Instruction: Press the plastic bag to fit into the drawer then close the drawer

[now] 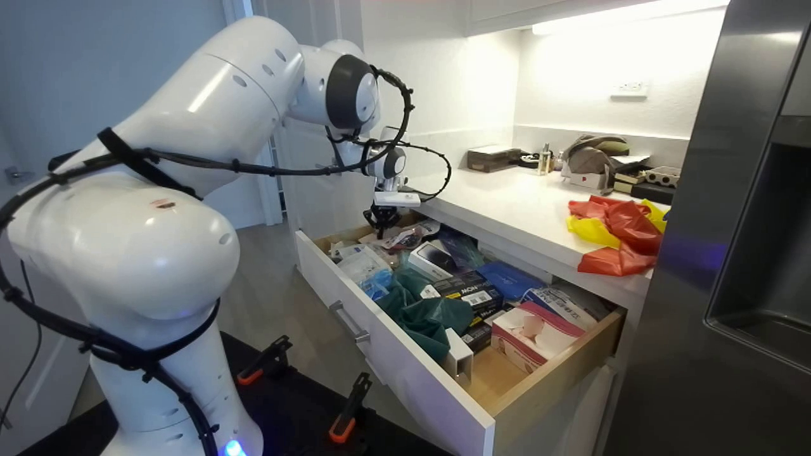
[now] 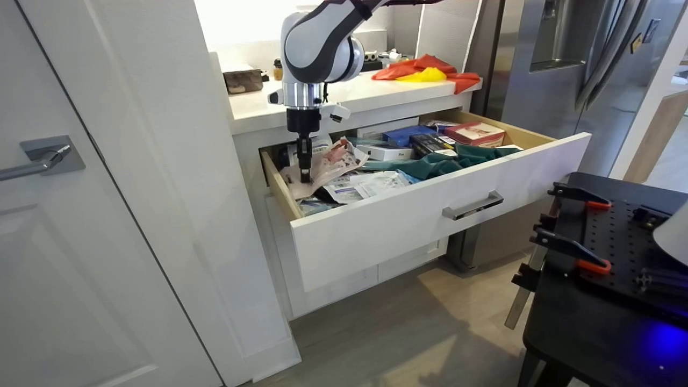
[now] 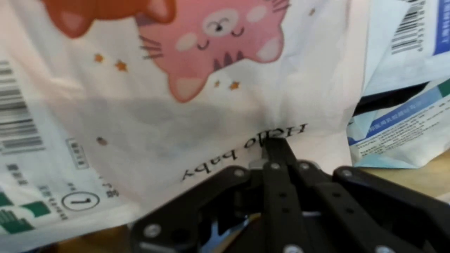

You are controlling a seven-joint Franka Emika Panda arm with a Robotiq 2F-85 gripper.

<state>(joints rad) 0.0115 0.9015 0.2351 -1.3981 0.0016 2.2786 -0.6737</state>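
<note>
Green material (image 1: 437, 316), boxes (image 1: 537, 332) and packets (image 2: 376, 185) crowd the drawer (image 2: 376, 231) where the closed-up pincer (image 2: 305, 176) touches the plastic bag (image 3: 197, 109).

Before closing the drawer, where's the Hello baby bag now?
In an exterior view, the bag lies far left in the drawer, beneath the end effector.

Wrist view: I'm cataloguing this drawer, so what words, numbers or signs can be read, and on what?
"Hello baby", upside down: bag.
Circled, probably "1": white wrapping, left.
Too small or blurred: barcode digits and remaining print on that wrapping and the right-hand packets.
</note>
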